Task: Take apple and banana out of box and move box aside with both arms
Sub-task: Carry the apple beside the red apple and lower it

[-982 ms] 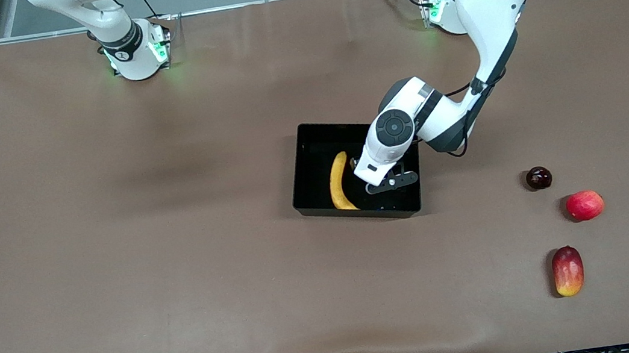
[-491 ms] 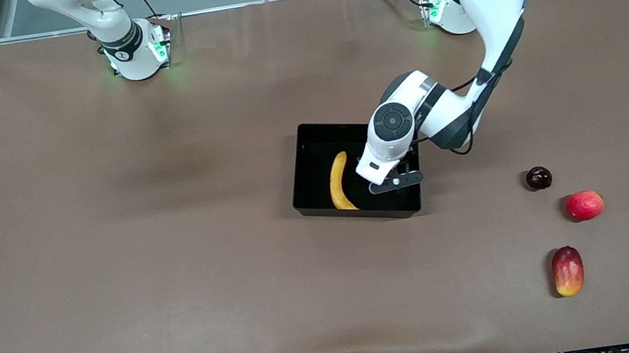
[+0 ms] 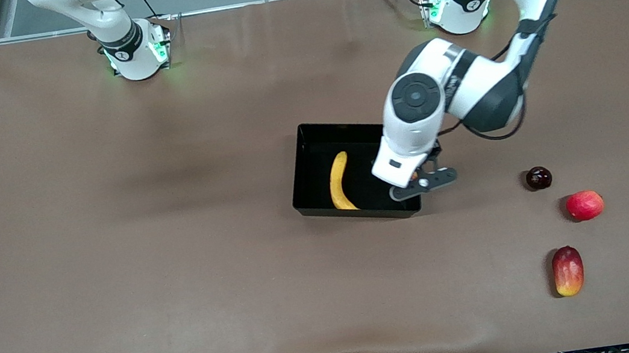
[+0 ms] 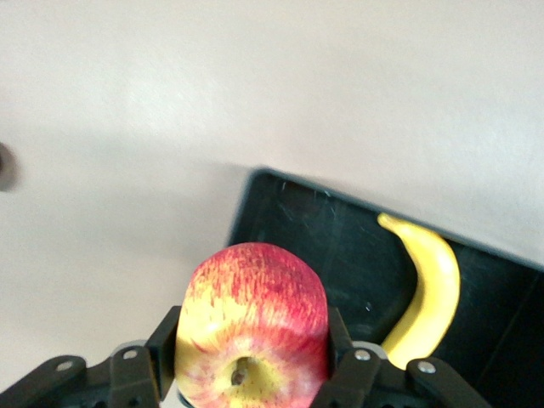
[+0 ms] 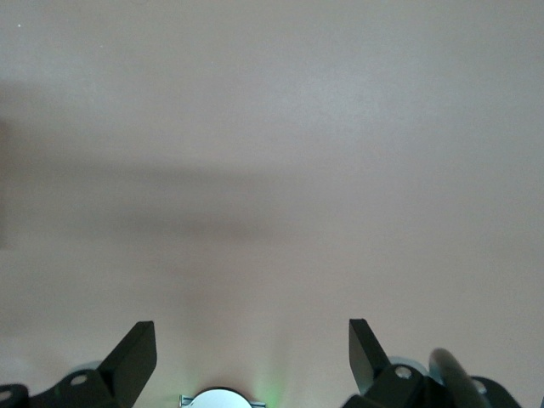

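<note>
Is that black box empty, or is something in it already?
Not empty. The banana lies on the box floor. The left gripper holds an apple in the air, over the box's edge.

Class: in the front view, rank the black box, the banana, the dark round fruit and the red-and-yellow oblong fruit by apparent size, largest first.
1. black box
2. banana
3. red-and-yellow oblong fruit
4. dark round fruit
All lie at table level, so the order is dependable.

Right gripper (image 5: pixel 246 353): fingers (image 5: pixel 132 357) spread wide apart, nothing between them, suspended over bare brown table surface (image 5: pixel 272 153) crossed by a soft shadow band.
</note>
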You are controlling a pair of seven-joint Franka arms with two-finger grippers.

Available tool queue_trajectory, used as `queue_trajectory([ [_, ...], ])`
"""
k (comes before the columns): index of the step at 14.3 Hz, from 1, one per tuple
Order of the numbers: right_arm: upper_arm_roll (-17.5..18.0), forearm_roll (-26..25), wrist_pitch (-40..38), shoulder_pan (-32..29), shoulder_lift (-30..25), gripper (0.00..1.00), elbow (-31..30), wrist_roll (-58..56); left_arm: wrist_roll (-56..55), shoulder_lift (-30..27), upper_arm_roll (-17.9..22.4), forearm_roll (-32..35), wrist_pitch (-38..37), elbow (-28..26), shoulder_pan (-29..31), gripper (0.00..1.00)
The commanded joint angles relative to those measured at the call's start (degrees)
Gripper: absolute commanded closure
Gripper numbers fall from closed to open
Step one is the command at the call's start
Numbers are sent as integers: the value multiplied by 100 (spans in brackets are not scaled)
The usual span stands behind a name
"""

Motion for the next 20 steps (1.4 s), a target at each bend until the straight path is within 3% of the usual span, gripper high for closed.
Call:
queue_trajectory([
  [1,32,-6,-71,-31,208,0,98,-30,770,57,-56,107,-217,156,609,100],
  [7,32,3,-71,-93,304,0,98,-13,1450,776,-47,432,-192,-169,1612,100],
  [11,32,3,-71,-93,304,0,98,-21,1327,1216,-21,520,371,-179,1815,100],
  [13,32,-6,-71,-93,304,0,98,-21,1336,1278,206,573,608,-179,1780,100],
  [20,32,3,-71,-101,313,0,98,-13,1327,1524,409,573,1118,-187,1806,100],
])
